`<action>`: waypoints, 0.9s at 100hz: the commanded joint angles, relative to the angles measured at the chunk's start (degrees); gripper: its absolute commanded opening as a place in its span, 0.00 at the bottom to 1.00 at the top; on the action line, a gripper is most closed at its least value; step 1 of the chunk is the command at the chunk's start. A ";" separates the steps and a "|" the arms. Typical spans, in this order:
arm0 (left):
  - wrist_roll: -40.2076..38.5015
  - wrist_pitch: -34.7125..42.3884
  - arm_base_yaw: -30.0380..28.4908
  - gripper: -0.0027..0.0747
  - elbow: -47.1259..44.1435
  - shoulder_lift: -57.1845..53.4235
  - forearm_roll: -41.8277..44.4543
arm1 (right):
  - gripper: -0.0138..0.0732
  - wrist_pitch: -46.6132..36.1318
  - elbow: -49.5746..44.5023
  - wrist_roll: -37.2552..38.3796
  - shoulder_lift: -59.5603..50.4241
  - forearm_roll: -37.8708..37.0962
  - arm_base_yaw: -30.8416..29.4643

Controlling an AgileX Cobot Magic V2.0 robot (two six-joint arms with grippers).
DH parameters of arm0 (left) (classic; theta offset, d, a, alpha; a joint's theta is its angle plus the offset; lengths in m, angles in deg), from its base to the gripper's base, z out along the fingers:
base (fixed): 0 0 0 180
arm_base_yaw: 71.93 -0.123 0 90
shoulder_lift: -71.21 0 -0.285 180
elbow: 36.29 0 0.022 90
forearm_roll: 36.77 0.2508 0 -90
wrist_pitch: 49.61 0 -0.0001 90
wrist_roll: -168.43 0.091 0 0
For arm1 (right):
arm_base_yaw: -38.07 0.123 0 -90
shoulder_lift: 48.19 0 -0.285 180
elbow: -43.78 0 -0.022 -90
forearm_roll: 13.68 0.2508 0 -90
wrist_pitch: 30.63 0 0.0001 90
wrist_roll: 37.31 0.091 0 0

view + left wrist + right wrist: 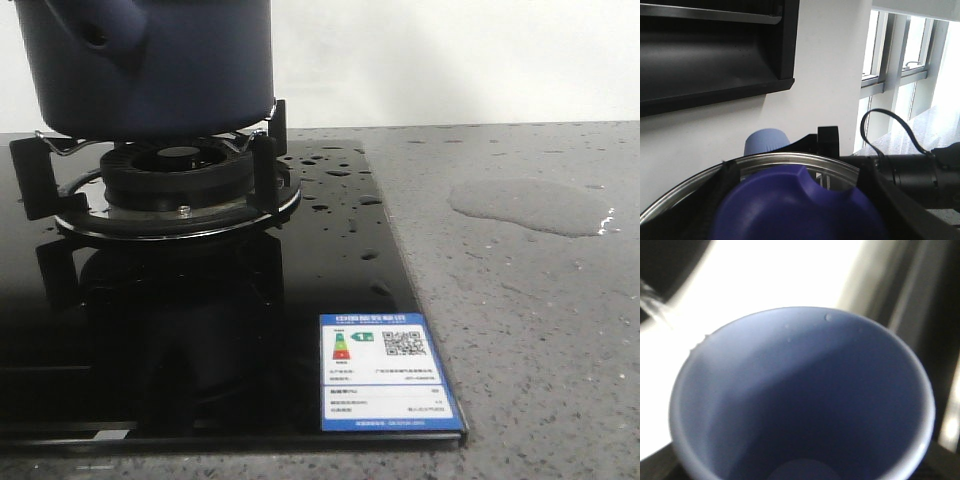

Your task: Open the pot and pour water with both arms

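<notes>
**Pot on the burner, lid and cup at my wrists**

The large dark navy-blue round pot [150, 65] with smooth matte walls sits on the black cast pan supports of the gas burner [175, 185], its top cut off by the front view's upper edge; a short hollow stub handle juts from its wall. Under it lies the glossy black glass hob [250, 330], mirror-smooth, carrying a blue-and-white energy label [385, 372] near its front corner. Water [335, 172] beads on the glass as shiny droplets beside the burner, and a thin glossy puddle [530, 205] lies well apart on the grey speckled stone counter [540, 350].

Neither of my arms shows in the front view, so I cannot place the pot against my hands from there.

At my left wrist, a round lid with a bright metal rim [790, 159] and a rounded deep-blue plastic knob [795, 205] fills the near field. My left gripper's black fingers [880, 200] flank the knob closely, but the contact is hidden and blurred, so I cannot tell if they pinch it. A light blue cup [765, 141] peeks beyond the rim.

At my right wrist, the smooth open mouth of a light blue cup [800, 400] fills the view, tiny droplets on its inner wall. My right gripper's fingers are hidden beneath it; their state I cannot tell
</notes>
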 commanded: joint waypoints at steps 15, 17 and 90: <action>-0.55 1.04 0.04 0.32 2.00 -1.34 -4.22 | 0.43 -1.19 4.68 0.44 -2.79 -0.50 -0.14; -0.55 1.04 0.04 0.32 2.00 -1.34 -4.22 | 0.43 -1.46 4.68 1.53 -2.79 0.06 -0.14; -0.55 1.71 3.10 0.32 2.00 -0.51 -2.71 | 0.43 15.10 -14.95 38.42 -19.21 60.83 -13.56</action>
